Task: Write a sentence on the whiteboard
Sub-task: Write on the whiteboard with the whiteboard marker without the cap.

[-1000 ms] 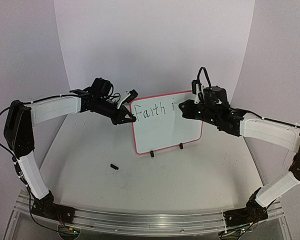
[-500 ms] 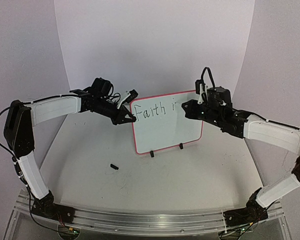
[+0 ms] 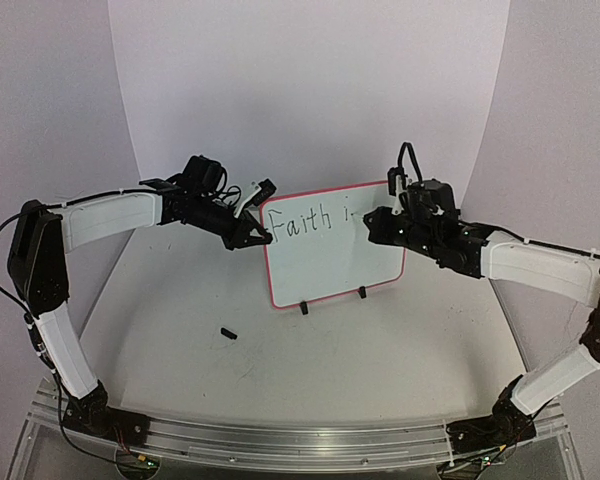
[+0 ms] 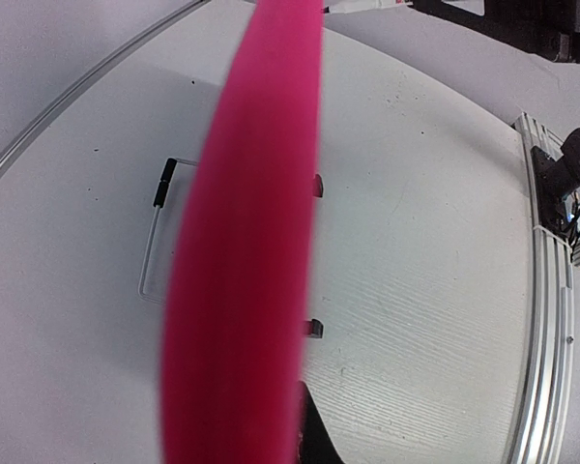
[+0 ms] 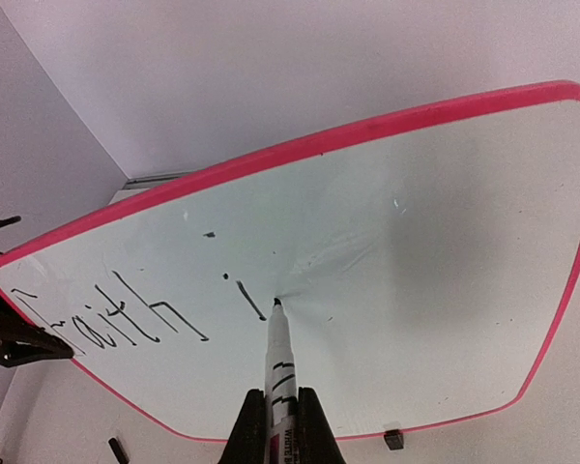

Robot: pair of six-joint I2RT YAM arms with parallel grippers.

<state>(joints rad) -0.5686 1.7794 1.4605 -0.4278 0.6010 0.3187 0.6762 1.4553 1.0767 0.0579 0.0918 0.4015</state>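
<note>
Our right gripper [image 5: 280, 418] is clamped on a marker [image 5: 276, 360]. The marker's tip meets the whiteboard [image 5: 435, 222] straight ahead of the fingers, just right of a dotted "i". Left of the tip runs the sentence [image 5: 116, 311], which so far reads "Faith" and that single letter. Beyond the writing, our left gripper [image 3: 257, 237] is closed on the board's left edge, with the pink frame running through its wrist view. The board stands upright between the two grippers on its feet [image 3: 303, 308], on the table [image 3: 380, 350]. A small black piece [image 3: 228, 333] lies on the table below the left gripper. We judge the writing to be at an early stage. One word and the start of a second are down, the top line is only partly filled, and the rest of the board is blank.
</note>
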